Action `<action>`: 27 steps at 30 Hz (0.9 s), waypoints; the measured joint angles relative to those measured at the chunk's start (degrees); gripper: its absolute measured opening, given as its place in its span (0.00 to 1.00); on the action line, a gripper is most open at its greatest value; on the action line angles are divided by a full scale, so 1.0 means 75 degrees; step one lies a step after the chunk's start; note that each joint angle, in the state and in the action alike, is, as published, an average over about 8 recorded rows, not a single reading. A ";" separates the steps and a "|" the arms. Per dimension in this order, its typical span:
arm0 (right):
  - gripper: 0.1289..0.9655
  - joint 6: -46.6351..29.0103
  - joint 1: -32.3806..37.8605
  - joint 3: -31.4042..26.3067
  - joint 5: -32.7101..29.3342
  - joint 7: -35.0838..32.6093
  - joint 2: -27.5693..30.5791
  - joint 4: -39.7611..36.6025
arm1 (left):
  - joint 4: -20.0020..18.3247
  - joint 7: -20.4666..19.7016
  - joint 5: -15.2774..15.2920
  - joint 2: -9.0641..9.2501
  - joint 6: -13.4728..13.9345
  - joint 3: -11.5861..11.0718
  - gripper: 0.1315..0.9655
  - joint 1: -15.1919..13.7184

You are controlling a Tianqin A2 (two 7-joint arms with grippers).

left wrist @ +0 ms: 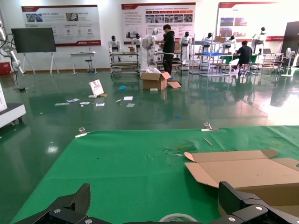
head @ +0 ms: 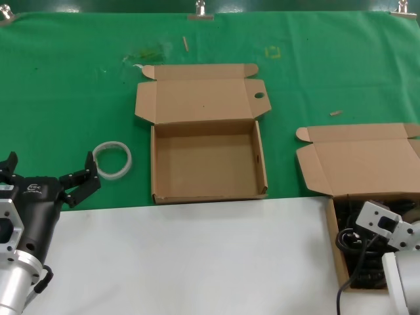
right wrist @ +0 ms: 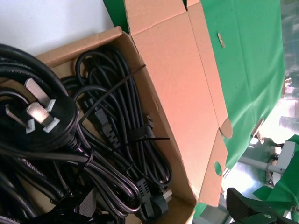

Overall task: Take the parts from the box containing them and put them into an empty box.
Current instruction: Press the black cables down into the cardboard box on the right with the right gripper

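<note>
The empty box (head: 156, 164) lies open mid-table, its lid (head: 197, 98) folded back with a round hole near one corner. The box with the parts (head: 332, 226) sits at the right front edge with its lid (head: 361, 157) open. It holds black cables (head: 357, 246) in folded bundles with plugs, seen close in the right wrist view (right wrist: 107, 130). My right gripper (right wrist: 168, 214) is open, low over the cables by the box's corner. One finger is among the cables, the other (right wrist: 252, 205) is outside the wall. My left gripper (head: 49, 172) is open and empty at the front left.
A white translucent ring (head: 113, 159) lies on the green cloth (head: 65, 98) just ahead of my left gripper, also in the left wrist view (left wrist: 177, 218). A white surface (head: 197, 262) covers the table's front. The right wrist housing (head: 380, 223) hides part of the cable box.
</note>
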 joint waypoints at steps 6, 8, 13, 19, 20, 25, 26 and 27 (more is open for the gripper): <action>1.00 -0.0084 0.0063 -0.0074 0.0000 0.0096 0.0000 -0.0167 | 0.0000 0.0000 0.0000 0.0000 0.0000 0.0000 1.00 0.0000; 0.99 -0.0102 0.0070 -0.0091 0.0000 0.0118 0.0000 -0.0202 | 0.0000 0.0000 0.0000 0.0000 0.0000 0.0000 1.00 0.0000; 0.96 -0.0124 0.0064 -0.0119 0.0000 0.0157 0.0000 -0.0243 | 0.0000 0.0000 0.0000 0.0000 0.0000 0.0000 1.00 0.0000; 0.90 -0.0125 0.0025 -0.0146 0.0000 0.0209 0.0000 -0.0229 | 0.0000 0.0000 0.0000 0.0000 0.0000 0.0000 1.00 0.0000; 0.88 -0.0122 0.0015 -0.0152 0.0000 0.0219 0.0000 -0.0219 | 0.0000 0.0000 0.0000 0.0000 0.0000 0.0000 1.00 0.0000; 0.82 -0.0097 -0.0038 -0.0177 0.0000 0.0267 0.0000 -0.0155 | 0.0000 0.0000 0.0000 0.0000 0.0000 0.0000 1.00 0.0000; 0.79 -0.0090 -0.0049 -0.0182 0.0000 0.0278 0.0000 -0.0140 | 0.0000 0.0000 0.0000 0.0000 0.0000 0.0000 1.00 0.0000; 0.77 -0.0083 -0.0059 -0.0187 0.0000 0.0289 0.0000 -0.0124 | 0.0000 0.0000 0.0000 0.0000 0.0000 0.0000 1.00 0.0000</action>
